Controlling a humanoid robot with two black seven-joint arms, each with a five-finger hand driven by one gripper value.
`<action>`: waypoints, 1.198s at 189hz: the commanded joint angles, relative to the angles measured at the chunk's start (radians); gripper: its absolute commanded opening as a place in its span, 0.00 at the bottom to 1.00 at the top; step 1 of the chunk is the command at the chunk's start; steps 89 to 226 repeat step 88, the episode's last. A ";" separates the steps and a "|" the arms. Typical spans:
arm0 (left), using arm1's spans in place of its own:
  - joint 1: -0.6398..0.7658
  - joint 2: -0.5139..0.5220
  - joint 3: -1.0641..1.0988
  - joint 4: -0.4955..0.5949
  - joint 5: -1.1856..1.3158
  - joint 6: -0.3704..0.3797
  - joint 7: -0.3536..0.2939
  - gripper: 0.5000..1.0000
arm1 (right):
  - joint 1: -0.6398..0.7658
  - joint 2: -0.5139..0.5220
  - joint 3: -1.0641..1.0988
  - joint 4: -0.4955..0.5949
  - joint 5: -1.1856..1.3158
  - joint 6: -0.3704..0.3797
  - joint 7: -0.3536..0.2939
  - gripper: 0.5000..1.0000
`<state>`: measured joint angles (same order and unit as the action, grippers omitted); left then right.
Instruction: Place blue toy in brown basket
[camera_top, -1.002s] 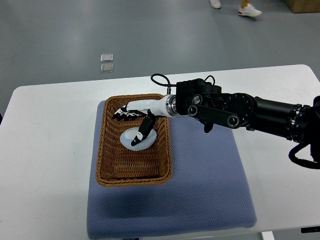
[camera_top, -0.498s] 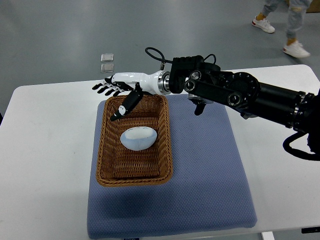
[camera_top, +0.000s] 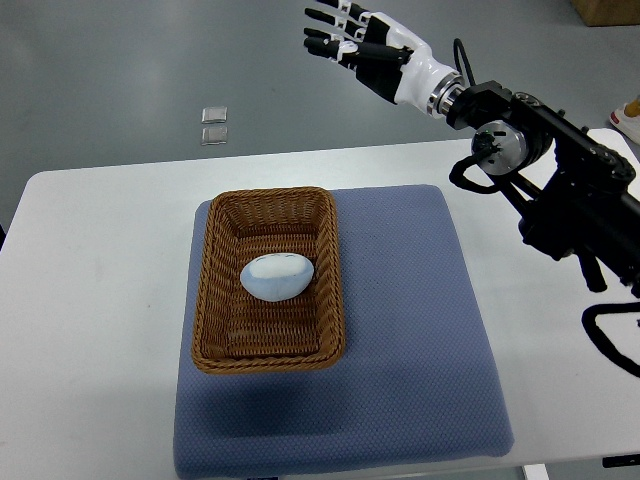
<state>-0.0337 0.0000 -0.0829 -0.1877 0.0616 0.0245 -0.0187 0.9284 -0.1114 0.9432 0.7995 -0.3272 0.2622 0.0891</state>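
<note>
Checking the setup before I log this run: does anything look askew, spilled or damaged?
Nothing stands out. The blue toy lies whole inside the basket, which sits upright on the mat, roughly square with it. The right hand is open, up beyond the table's far edge, holding nothing.

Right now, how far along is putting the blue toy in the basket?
It looks done: the pale blue egg-shaped toy lies inside the brown woven basket on the blue mat. The right hand holds nothing, fingers spread, raised beyond the table's far edge. Nothing appears left.
</note>
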 joint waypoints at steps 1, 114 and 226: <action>0.000 0.000 0.002 -0.003 0.000 0.000 0.000 1.00 | -0.098 0.006 0.115 -0.013 0.057 0.002 0.052 0.82; 0.000 0.000 0.003 -0.001 0.000 0.000 0.000 1.00 | -0.258 0.062 0.172 -0.106 0.212 0.019 0.144 0.82; 0.000 0.000 0.003 -0.001 0.000 0.000 0.000 1.00 | -0.258 0.062 0.172 -0.106 0.212 0.019 0.144 0.82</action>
